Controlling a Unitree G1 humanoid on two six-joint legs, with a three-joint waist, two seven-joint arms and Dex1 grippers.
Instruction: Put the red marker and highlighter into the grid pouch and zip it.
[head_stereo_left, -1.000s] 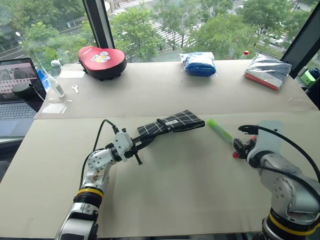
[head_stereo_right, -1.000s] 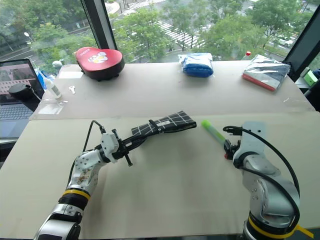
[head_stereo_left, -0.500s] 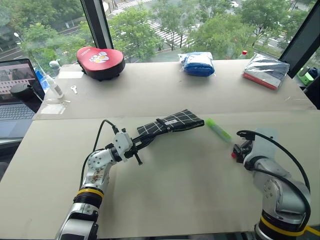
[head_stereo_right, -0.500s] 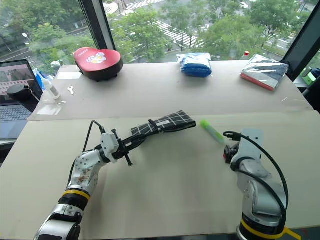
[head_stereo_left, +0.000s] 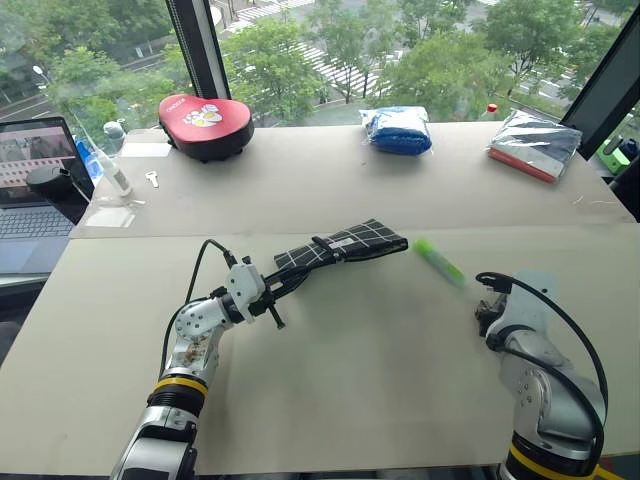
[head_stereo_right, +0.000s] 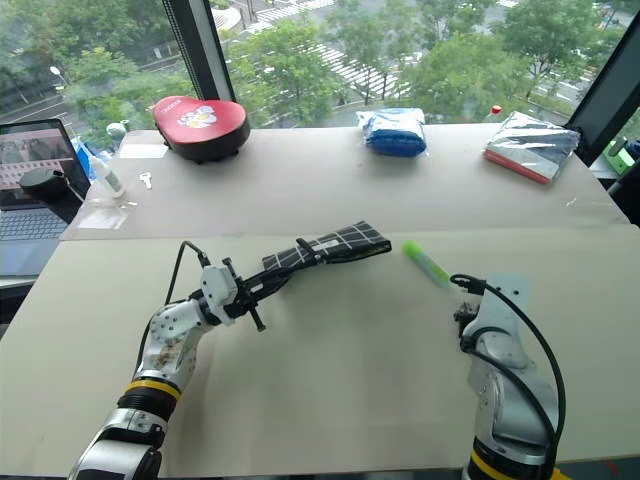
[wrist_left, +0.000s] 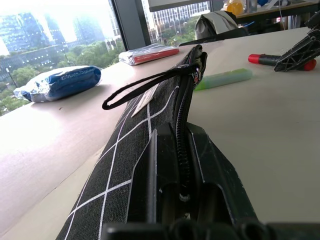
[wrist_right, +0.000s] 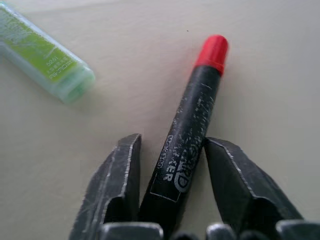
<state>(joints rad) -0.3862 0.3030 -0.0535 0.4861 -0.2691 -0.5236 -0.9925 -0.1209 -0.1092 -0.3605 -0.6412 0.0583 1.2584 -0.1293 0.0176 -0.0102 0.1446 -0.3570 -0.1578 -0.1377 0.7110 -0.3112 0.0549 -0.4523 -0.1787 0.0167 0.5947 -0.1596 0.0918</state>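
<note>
The grid pouch (head_stereo_left: 345, 247) stands on edge at the table's middle, zipper up and black wrist strap (wrist_left: 145, 87) looped over it. My left gripper (head_stereo_left: 283, 283) is shut on its near end, fingers (wrist_left: 167, 165) clamping the zipper edge. The light-green highlighter (head_stereo_left: 437, 260) lies just right of the pouch's far end. Beyond it the red marker (wrist_right: 192, 135) lies flat on the table, red cap pointing away. My right gripper (wrist_right: 170, 142) is lowered onto it, jaws closing on the black barrel. From the head views the right gripper (head_stereo_left: 489, 305) covers the marker.
Along the far edge sit a red heart-shaped case (head_stereo_left: 205, 122), a blue packet (head_stereo_left: 396, 128) and a silver-and-red packet (head_stereo_left: 535, 142). A laptop (head_stereo_left: 35, 170), a small bottle (head_stereo_left: 115, 175) and a key (head_stereo_left: 150, 178) are at the far left.
My right gripper has sunk to the table and is closing its fingers around the red marker. The left gripper and the pouch have not moved.
</note>
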